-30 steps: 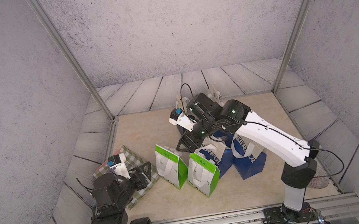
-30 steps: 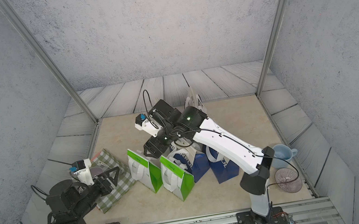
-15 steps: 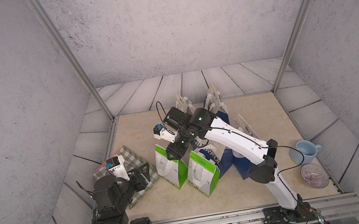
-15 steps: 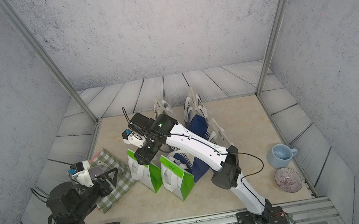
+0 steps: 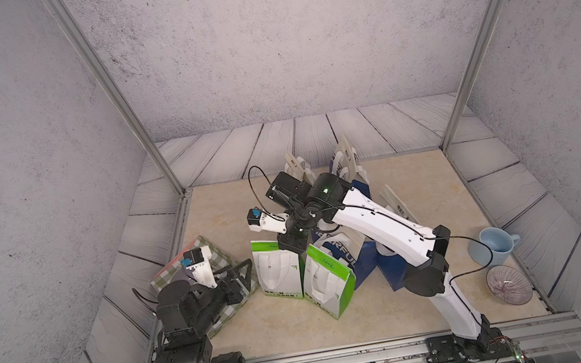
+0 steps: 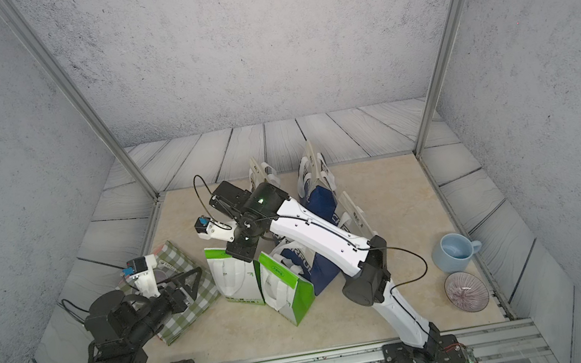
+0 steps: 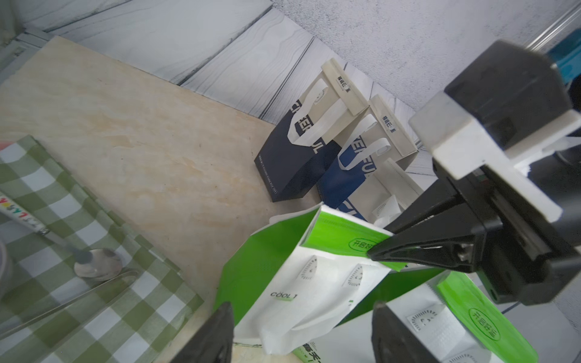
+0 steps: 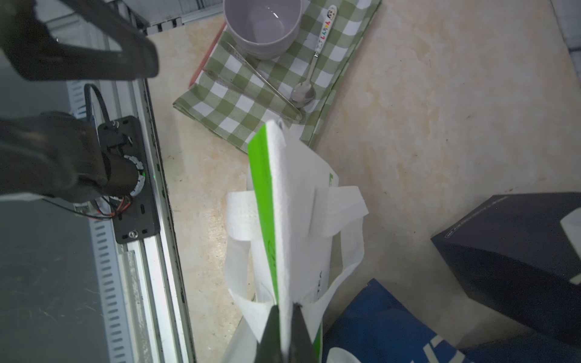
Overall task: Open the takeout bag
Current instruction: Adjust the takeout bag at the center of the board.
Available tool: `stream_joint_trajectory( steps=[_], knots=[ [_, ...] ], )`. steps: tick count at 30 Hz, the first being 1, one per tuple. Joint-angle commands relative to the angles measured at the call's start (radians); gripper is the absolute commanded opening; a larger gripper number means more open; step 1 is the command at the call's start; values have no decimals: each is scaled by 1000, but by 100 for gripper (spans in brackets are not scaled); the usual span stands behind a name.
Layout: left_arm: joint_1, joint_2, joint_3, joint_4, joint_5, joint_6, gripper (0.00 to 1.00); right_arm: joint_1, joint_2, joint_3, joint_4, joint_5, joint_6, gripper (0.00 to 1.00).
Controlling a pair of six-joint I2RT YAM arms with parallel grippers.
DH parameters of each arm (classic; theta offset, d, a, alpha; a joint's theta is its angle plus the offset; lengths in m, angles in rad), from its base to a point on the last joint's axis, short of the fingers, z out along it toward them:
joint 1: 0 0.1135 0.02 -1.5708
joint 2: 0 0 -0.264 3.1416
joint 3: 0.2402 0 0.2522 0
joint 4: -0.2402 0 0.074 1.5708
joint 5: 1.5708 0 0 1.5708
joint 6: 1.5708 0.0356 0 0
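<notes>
Non-woven fabric, soft and faintly dimpled, makes up the takeout bag (image 8: 289,220): white panels, bright green gussets, a green fold-over top band and flat white loop handles. It stands upright near the middle of the desk (image 5: 418,178), just beside the checked cloth (image 8: 251,94). The right gripper (image 8: 283,317) comes down on it from above, its jaws pinched tight on the folded top edge. A second green-and-white bag (image 5: 330,282) of the same make stands against its other side, which makes two of that kind.

The left gripper (image 6: 184,284) hovers high over the cloth's edge, its black triangular jaws spread apart and holding nothing, pointing at the bag.

Behind the green pair lies a cluster of stiffer bags in navy or blue with beige fold-over tops and white strap handles. At least three can be counted, a navy one (image 7: 292,163) among them; the right arm covers part of the group.

The cloth is woven in green and white checks. It carries one smooth lilac bowl (image 8: 262,25), one steel spoon (image 8: 309,75) with a printed white handle, and one pair of slim metal tongs (image 8: 257,75).

Well apart, at the desk's right edge, sit one glossy pale-blue mug (image 5: 494,245) and one shallow dish (image 5: 508,284) with fine radiating lines. The desk surface is beige and marbled.
</notes>
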Motion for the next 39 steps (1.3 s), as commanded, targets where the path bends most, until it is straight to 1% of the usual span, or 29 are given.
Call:
stream_joint_trajectory(
  steps=[1, 4, 9, 12, 14, 15, 17, 19, 21, 25, 28, 31, 34, 37, 39],
  knots=[
    [-8, 6, -32, 100, 78, 17, 71, -25, -46, -3, -17, -44, -183, 0],
    [-15, 3, -62, 141, 120, 34, 72, -44, -33, 19, -35, -42, -261, 0],
    [-49, -13, -100, 197, 131, 41, 74, -101, -39, 19, -47, -158, -305, 0],
    [-67, -12, -152, 300, 173, 11, 75, -105, -49, 2, -56, -163, -333, 0],
    [-72, -11, -199, 410, 197, -26, 75, -114, -53, 5, -63, -183, -337, 0],
    [-72, -7, -219, 458, 191, -48, 75, -117, -54, 5, -57, -186, -329, 0],
    [-76, 4, -261, 561, 158, -99, 75, -120, -51, 10, -56, -192, -325, 0],
    [-86, 17, -287, 604, 94, -123, 74, -120, -51, 10, -59, -197, -324, 0],
    [-109, 37, -298, 629, 38, -121, 73, -120, -51, 7, -64, -205, -323, 0],
    [-217, 103, -293, 691, -32, -85, 72, -124, -57, -3, -63, -211, -313, 0],
    [-304, 149, -285, 687, -81, -44, 71, -129, -69, -15, -65, -225, -303, 0],
    [-344, 169, -328, 713, -116, -46, 69, -136, -99, -58, -61, -241, -308, 0],
    [-363, 168, -393, 781, -152, -73, 67, -148, -116, -78, -61, -254, -312, 0],
    [-385, 169, -429, 831, -150, -71, 60, -158, -128, -91, -55, -266, -308, 0],
    [-400, 170, -444, 843, -159, -73, 52, -160, -130, -98, -53, -271, -309, 0]
  ],
)
